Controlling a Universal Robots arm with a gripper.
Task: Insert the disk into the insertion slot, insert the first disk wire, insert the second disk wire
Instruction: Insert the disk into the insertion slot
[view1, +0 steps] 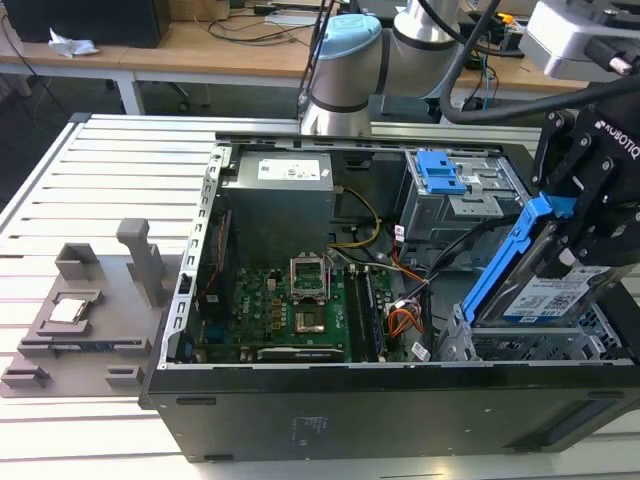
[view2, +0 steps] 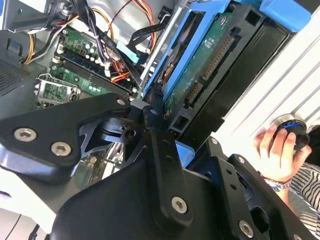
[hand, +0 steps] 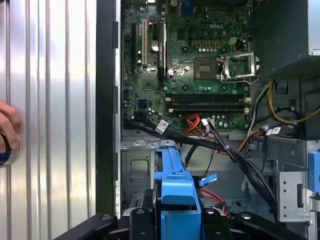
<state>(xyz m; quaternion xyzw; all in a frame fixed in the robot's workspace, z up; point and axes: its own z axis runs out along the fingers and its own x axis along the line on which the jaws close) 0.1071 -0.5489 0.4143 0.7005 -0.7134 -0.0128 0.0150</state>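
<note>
My gripper (view1: 572, 250) is shut on the disk (view1: 552, 296), a drive with a white-and-blue label in a bright blue carrier frame. The disk hangs tilted, its lower end just above the insertion slot (view1: 525, 347), a silver perforated cage at the case's corner on the exterior view's right. In the second wrist view the black fingers (view2: 152, 107) clamp the disk (view2: 200, 65) with its green board showing. The first wrist view has the blue frame (hand: 175, 195) between the jaws of my gripper (hand: 175, 220). The first disk wire (hand: 214, 196), a thin red cable, lies beside it. Which cable is the second disk wire I cannot tell.
The open computer case (view1: 300, 425) lies on a slatted metal table (view1: 70, 180). A grey cage with a blue latch (view1: 440, 172) sits behind the slot. Black cables (hand: 200, 144) and orange wires (view1: 400, 322) cross near the bay. A person's hand (view2: 275, 150) rests on a knob.
</note>
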